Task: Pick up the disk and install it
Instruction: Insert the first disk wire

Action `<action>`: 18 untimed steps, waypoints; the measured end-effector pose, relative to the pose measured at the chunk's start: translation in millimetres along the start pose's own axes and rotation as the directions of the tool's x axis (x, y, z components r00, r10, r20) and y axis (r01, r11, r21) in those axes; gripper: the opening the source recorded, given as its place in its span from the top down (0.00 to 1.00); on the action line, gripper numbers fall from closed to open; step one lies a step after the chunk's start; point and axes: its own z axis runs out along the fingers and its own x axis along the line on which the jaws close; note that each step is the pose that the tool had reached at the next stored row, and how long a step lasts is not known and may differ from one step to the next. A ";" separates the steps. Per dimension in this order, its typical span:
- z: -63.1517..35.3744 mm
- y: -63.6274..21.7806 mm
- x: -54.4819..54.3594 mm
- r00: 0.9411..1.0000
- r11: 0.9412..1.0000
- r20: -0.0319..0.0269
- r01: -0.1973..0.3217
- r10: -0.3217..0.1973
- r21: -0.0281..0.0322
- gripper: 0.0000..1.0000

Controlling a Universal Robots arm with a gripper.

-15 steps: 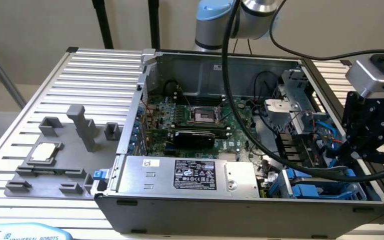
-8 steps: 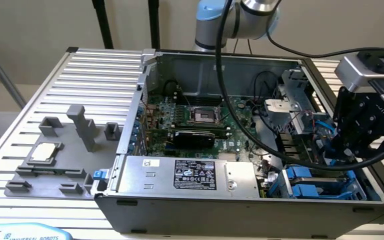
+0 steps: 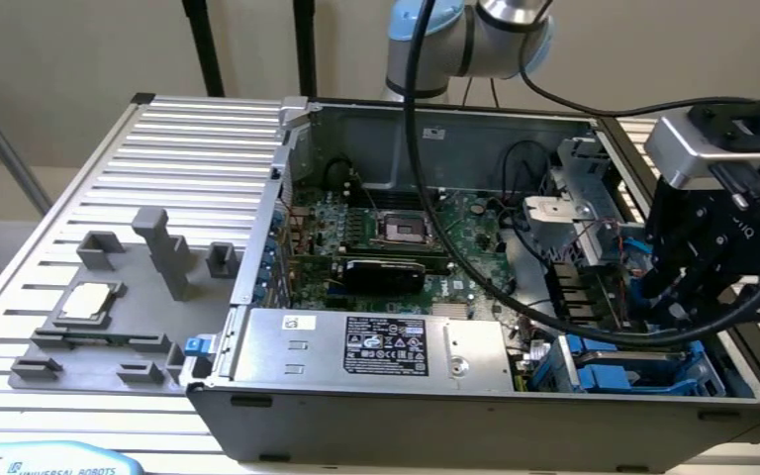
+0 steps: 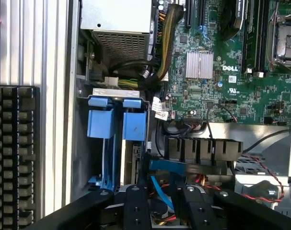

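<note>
Disk framed by bright blue plastic carrier, pale edge visible, slotted upright at computer case's 4 o'clock, claw released, close by

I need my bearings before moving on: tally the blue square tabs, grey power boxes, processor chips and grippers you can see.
Blue square tabs: 2
Grey power box: 1
Processor chip: 1
Gripper: 1
Total: 5
</note>
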 end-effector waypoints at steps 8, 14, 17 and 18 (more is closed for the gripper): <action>-0.9 -11.5 18.2 1.000 1.000 0.015 0.000 0.000 0.000 0.67; -1.3 -23.5 21.7 1.000 1.000 0.023 0.005 -0.005 0.000 0.67; -0.8 -24.6 21.9 1.000 1.000 0.025 0.017 -0.017 0.000 0.67; -0.3 -24.9 22.0 0.999 1.000 0.025 0.021 -0.021 0.000 0.67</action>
